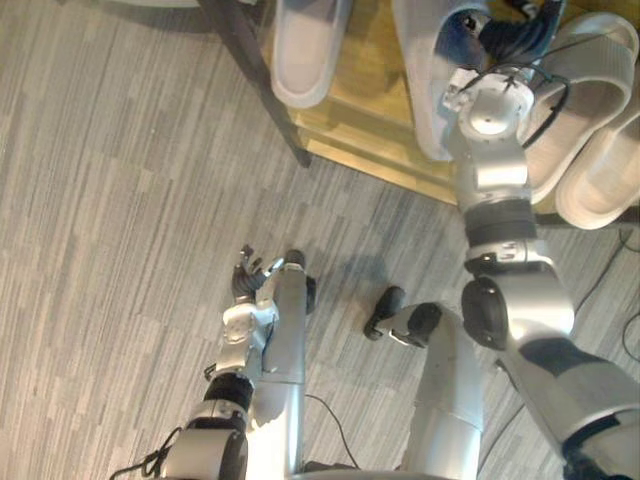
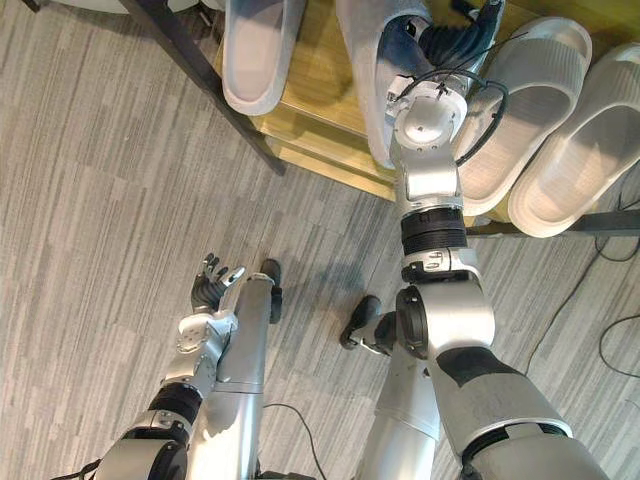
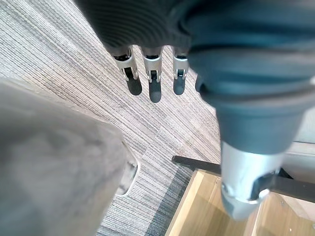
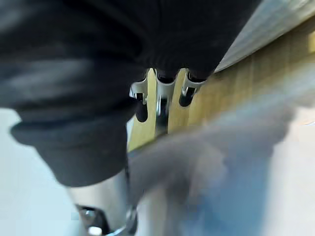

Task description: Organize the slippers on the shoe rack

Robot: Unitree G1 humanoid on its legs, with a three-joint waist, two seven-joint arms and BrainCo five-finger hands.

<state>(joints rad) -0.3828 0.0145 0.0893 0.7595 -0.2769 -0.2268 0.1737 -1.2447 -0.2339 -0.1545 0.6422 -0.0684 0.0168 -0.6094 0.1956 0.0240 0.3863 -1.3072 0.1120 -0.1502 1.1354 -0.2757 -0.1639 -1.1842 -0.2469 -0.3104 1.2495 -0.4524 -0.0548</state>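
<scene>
Four grey slippers (image 2: 255, 50) lie on the shoe rack's wooden shelf (image 2: 320, 95), long axes running front to back, rounded ends at the front edge. The right-side pair (image 2: 525, 110) slants. The right hand (image 2: 455, 40) is at the blue-lined slipper (image 2: 365, 90); whether it grips cannot be told. The left hand (image 2: 210, 285) hangs low over the carpet floor (image 2: 100, 200), fingers relaxed and holding nothing.
</scene>
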